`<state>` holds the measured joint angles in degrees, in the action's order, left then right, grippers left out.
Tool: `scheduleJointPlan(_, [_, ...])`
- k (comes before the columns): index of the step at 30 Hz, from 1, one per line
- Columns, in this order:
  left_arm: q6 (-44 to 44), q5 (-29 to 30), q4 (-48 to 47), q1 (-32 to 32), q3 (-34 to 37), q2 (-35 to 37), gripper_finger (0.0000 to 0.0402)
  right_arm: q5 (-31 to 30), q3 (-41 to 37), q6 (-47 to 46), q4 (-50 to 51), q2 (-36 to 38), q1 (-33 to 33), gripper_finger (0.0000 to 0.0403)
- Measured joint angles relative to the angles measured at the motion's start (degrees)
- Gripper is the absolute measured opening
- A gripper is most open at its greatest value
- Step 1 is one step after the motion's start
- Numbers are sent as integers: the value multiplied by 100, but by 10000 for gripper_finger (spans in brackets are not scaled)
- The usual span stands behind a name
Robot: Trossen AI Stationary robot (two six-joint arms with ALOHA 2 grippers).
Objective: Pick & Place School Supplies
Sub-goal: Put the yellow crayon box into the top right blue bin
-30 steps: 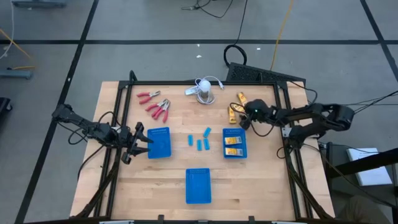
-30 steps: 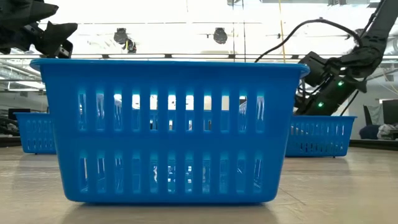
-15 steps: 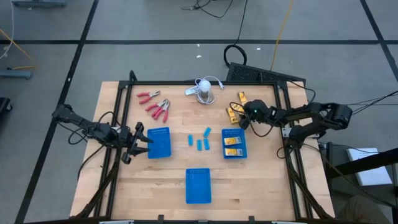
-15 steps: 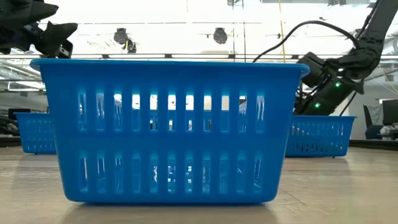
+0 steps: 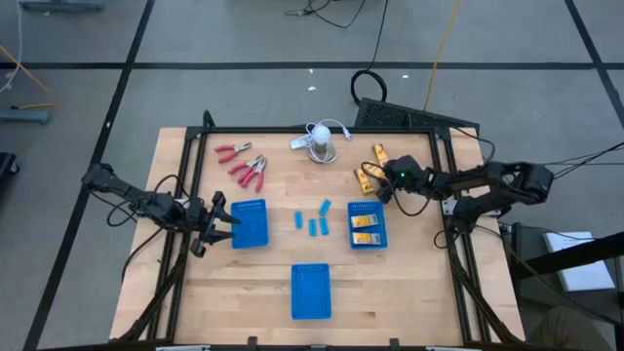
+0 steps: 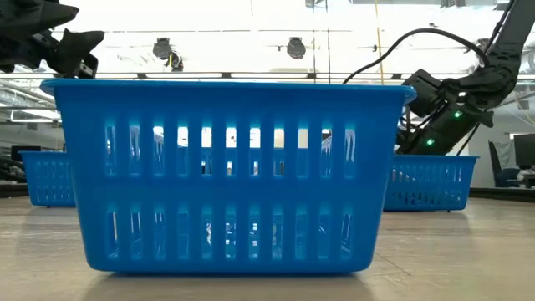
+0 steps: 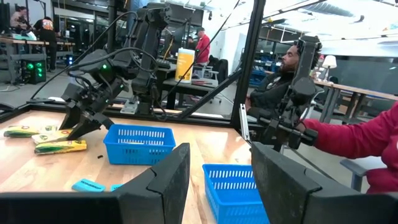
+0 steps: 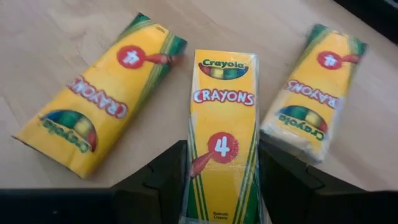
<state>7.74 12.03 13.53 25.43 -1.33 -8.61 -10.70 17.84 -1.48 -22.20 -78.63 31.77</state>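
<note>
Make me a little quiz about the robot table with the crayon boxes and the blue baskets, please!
1. True or false: the middle crayon box sits between the right gripper's fingers.
2. How many crayon boxes already lie in the right basket?
3. Where is the left gripper? A) over the red-handled pliers B) beside the left basket C) at the light-blue blocks

Key: 1 true; 2 two; 3 B
</note>
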Motion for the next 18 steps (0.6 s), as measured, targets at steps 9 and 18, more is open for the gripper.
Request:
scheduleJointPlan(9, [-1,0,1,2,-1,-1,173,-18,-10,66,-25,592,2,167])
scheduleJointPlan(18, [1,0,1,4,-1,1,173,26,1,-460,125,1096,2,167])
